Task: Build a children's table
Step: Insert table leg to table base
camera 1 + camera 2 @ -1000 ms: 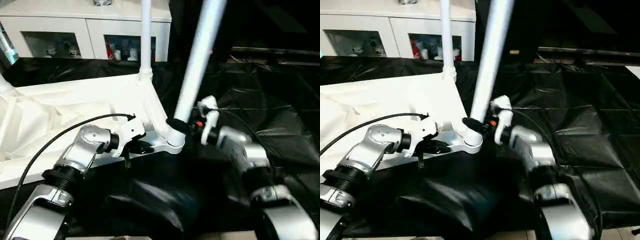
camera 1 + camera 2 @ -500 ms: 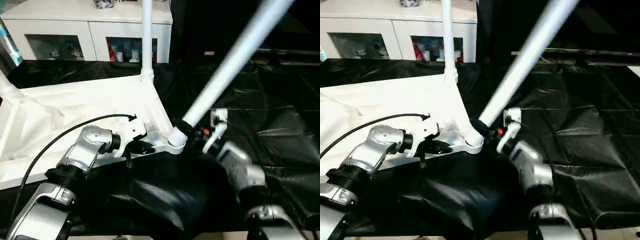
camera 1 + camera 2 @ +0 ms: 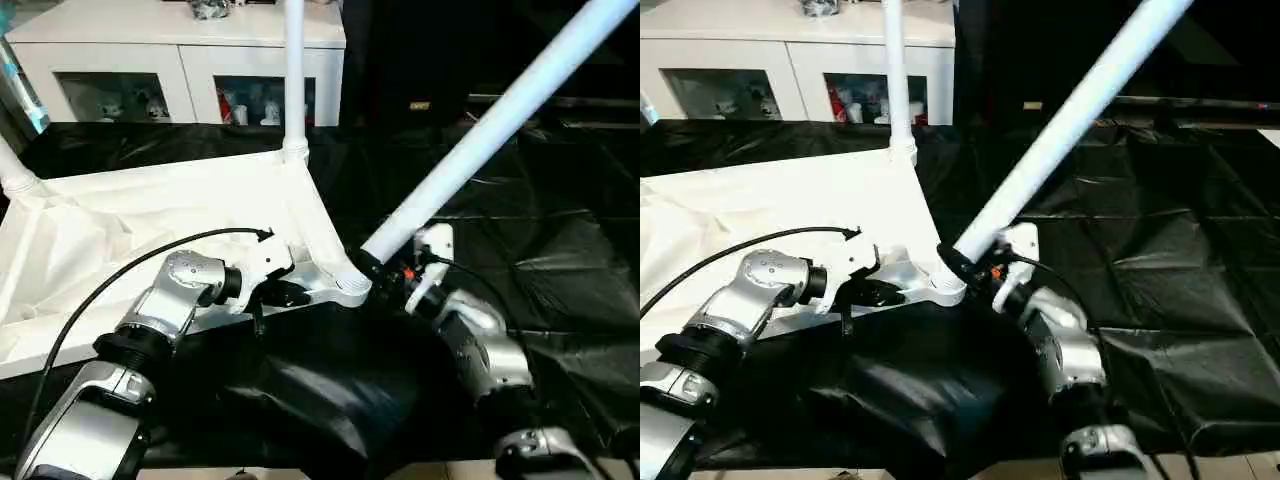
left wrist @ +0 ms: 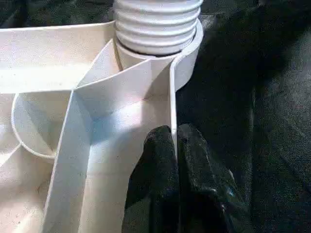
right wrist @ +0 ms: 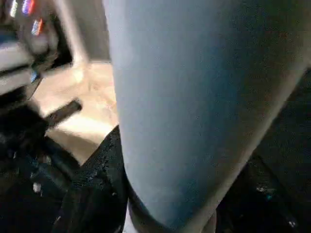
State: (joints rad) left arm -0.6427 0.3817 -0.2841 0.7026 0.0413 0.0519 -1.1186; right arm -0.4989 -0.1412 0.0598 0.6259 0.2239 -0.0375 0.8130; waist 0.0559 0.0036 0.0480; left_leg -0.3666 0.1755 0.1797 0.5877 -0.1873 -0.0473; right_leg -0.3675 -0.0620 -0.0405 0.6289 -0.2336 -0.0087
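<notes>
The white tabletop [image 3: 150, 230] lies upside down on black cloth, ribs facing up. One white leg [image 3: 293, 70] stands upright in its far corner socket, and the base of another leg [image 3: 12, 172] shows at the far left. My left gripper [image 3: 288, 295] is shut on the tabletop's near rim, its fingers [image 4: 158, 160] pinching the thin wall just beside the near right corner socket [image 4: 158, 29]. My right gripper [image 3: 375, 268] is shut on a long leg [image 3: 480, 130] close to its lower end. That leg leans steeply up to the right, with its base at the near right corner socket [image 3: 350, 285].
A white cabinet [image 3: 180, 50] with glass doors stands behind the work. Crumpled black cloth [image 3: 560, 250] covers the surface to the right and in front. A black cable [image 3: 110, 285] loops over my left forearm.
The held leg has swung from nearly upright to a steep lean to the right, and my right forearm has moved with it. My left gripper has kept its hold on the rim.
</notes>
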